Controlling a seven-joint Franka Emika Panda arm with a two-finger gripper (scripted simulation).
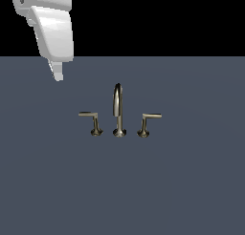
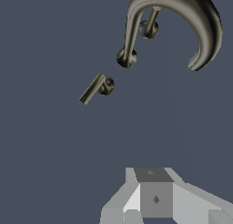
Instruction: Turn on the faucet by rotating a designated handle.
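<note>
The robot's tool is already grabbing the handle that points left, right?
No. In the exterior view the tool hangs apart from the handle, up toward that view's left, touching nothing. The handle does point left, beside the spout.

From my wrist camera I see the faucet [image 2: 191, 22] from above, its arched spout looming large and curving over its round base; the handle [image 2: 96, 87] sits apart beside it, flat arm angled outward; a second lever [image 2: 149, 26] shows partly behind the spout; the gripper [image 2: 152, 198] body fills the near edge, fingertips unclear.
</note>
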